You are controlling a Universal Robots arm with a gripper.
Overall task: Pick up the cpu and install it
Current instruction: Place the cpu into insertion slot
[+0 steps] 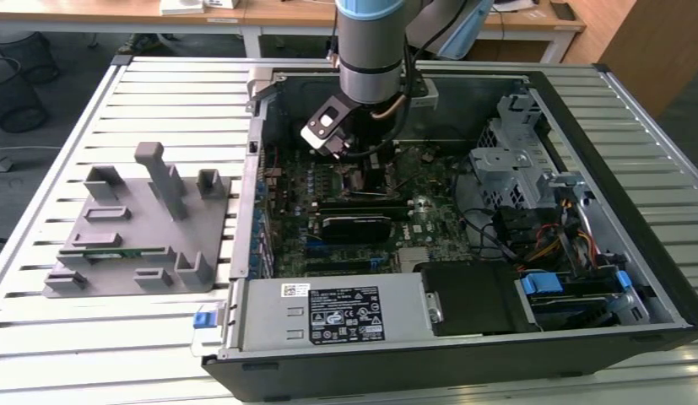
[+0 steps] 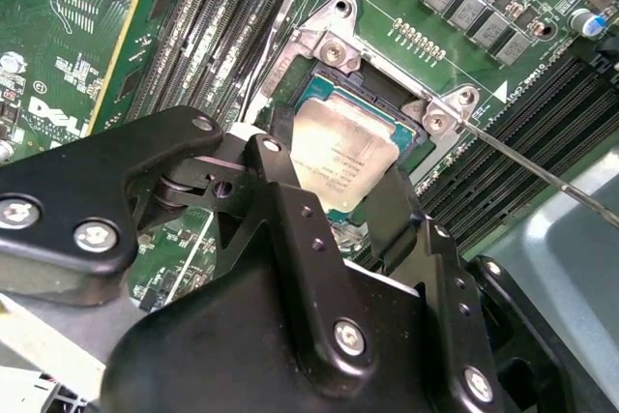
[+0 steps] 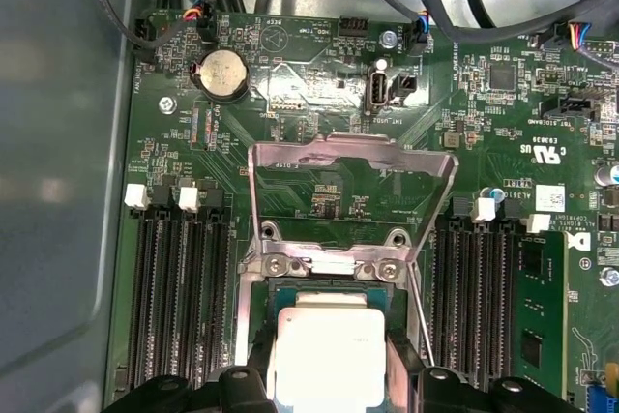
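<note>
The cpu [image 2: 350, 150], a flat square chip with a shiny silver top and a green rim, lies level in the black socket frame [image 2: 290, 63] on the motherboard. My gripper [image 2: 338, 186] reaches straight down over it, and its black fingers [image 2: 279, 173] press against two opposite sides of the chip. The first wrist view shows the cpu [image 3: 329, 350] between the fingers [image 3: 253, 379], with the socket's metal load plate [image 3: 353, 191] swung up behind it. The wire lever [image 2: 542, 176] stands released beside the socket. In the exterior view the gripper [image 1: 354, 164] hangs low inside the open computer case [image 1: 619, 253].
Memory slots [image 3: 179, 287] flank the socket on both sides. A grey fixture block [image 1: 140, 228] holding a green memory stick [image 1: 112, 251] sits on the slatted table at the exterior view's left. The power supply [image 1: 326, 312], a drive cage [image 1: 517, 160] and cables [image 1: 551, 236] crowd the case.
</note>
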